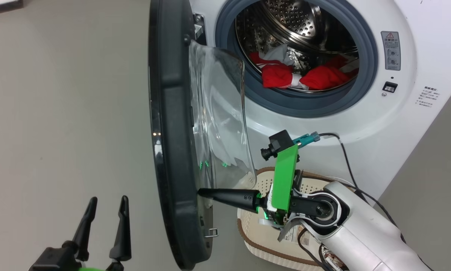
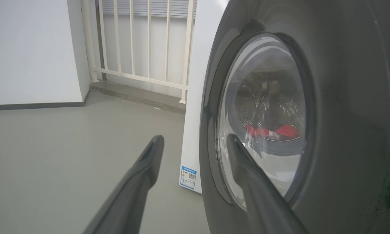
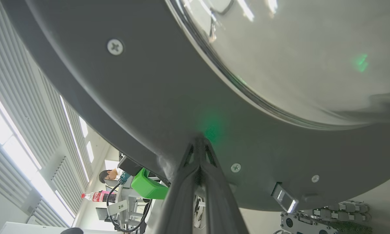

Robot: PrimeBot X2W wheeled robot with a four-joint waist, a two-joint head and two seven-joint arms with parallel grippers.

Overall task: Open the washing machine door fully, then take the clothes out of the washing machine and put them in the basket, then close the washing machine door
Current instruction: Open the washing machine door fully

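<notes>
Right hand closed, tips seemingly touching washing machine door inner rim.

Grey floor below my camera, washing machine standing on it, basket on the floor just before the washing machine

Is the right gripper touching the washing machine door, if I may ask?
Touching: the right wrist view shows the right gripper meeting the washing machine door, no gap.
</notes>
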